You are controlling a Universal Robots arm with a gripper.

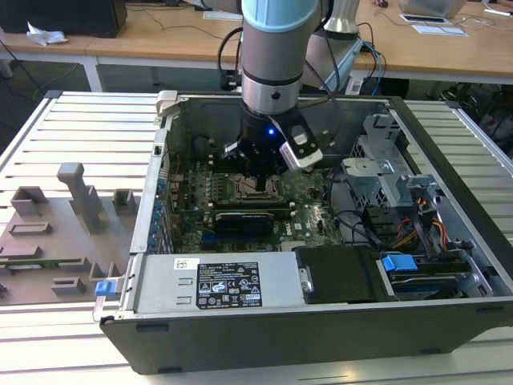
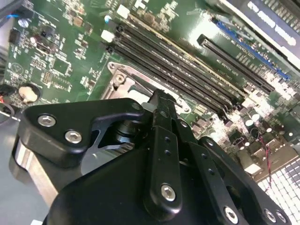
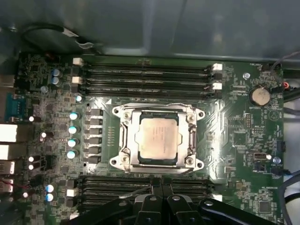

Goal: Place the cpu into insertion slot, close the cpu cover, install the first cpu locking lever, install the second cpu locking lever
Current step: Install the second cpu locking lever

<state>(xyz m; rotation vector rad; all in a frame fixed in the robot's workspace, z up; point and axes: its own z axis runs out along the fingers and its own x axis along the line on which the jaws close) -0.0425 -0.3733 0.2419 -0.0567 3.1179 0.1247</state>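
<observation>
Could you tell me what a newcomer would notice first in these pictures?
Probably the arm reaching down into the open computer case, its gripper low over the motherboard. In the first wrist view, the cpu sits in the insertion slot with the cpu cover framing it, between memory slots.

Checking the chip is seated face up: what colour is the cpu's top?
Pale silver-grey metal; the cpu shows best in the first wrist view.

Exterior view is evenly lit, bright room light from above, with the case [image 1: 321,337] interior noticeably darker and shadowed under the arm [image 1: 272,72]. A small blue LED glows on the wrist. First wrist view is dim and a bit soft, with mild glare on the cpu [image 3: 157,137] top. Second wrist view has the gripper [image 2: 161,108] sharp up close, board [image 2: 70,51] softer.
</observation>
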